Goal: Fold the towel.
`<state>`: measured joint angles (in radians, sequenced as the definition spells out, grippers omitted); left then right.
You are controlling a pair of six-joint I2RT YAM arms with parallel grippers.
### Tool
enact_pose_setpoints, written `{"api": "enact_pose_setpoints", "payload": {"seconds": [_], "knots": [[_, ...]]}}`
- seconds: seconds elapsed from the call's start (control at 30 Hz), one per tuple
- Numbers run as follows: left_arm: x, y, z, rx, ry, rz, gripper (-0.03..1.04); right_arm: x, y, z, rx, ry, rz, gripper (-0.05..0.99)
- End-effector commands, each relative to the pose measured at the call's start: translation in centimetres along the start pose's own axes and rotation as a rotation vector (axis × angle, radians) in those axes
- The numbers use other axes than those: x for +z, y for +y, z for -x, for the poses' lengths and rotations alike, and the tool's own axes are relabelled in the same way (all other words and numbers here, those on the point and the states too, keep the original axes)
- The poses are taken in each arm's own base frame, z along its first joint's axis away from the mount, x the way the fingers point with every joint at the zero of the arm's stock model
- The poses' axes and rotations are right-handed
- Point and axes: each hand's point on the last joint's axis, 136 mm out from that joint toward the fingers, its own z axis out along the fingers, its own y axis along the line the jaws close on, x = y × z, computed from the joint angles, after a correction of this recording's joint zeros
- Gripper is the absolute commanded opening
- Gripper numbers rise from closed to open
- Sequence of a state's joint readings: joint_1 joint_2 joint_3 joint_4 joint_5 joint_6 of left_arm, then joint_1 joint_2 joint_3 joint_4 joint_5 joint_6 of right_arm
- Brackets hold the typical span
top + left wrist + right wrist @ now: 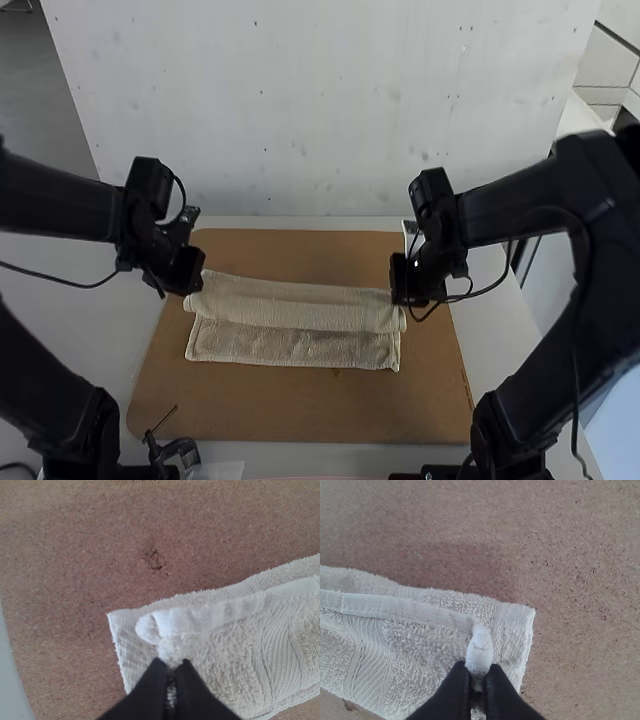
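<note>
The left gripper (192, 286) and the right gripper (402, 294) are at opposite ends of a cream towel (292, 345) in the high view. One layer of the towel lies over another, with a strip of the under layer showing past the upper one's edge. In the left wrist view, the left gripper (171, 669) is shut on a corner of the upper layer of the towel (220, 655). The right wrist view has the right gripper (477, 674) shut on the other corner of that layer of the towel (415, 645), which is pinched up.
Beneath the towel is a brown board (300, 408) on a white table (75, 330). A small dark tool (172, 448) sits at the board's near left edge. Cables hang along both arms, and a pale wall (320, 110) rises behind the board.
</note>
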<state>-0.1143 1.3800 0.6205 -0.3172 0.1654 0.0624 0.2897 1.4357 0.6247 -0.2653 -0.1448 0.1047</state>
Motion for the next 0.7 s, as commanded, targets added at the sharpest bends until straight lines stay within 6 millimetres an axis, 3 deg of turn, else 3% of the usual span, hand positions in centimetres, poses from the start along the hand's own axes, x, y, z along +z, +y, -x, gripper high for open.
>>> {"api": "enact_pose_setpoints", "payload": {"seconds": [0.0, 0.5, 0.67], "knots": [[1.8, 0.4, -1.5, -0.019, 0.061, 0.003, 0.01, 1.0, -1.2, -0.8, 0.003, 0.036, -0.045, 0.02], [5.2, 1.0, -3.6, -0.047, 0.141, -0.011, 0.01, 3.5, -2.1, -1.3, 0.004, 0.099, -0.07, 0.02], [5.6, 1.0, -3.6, -0.049, 0.138, -0.011, 0.02, 3.7, -2.4, -1.2, 0.01, 0.092, -0.083, 0.15]]}}
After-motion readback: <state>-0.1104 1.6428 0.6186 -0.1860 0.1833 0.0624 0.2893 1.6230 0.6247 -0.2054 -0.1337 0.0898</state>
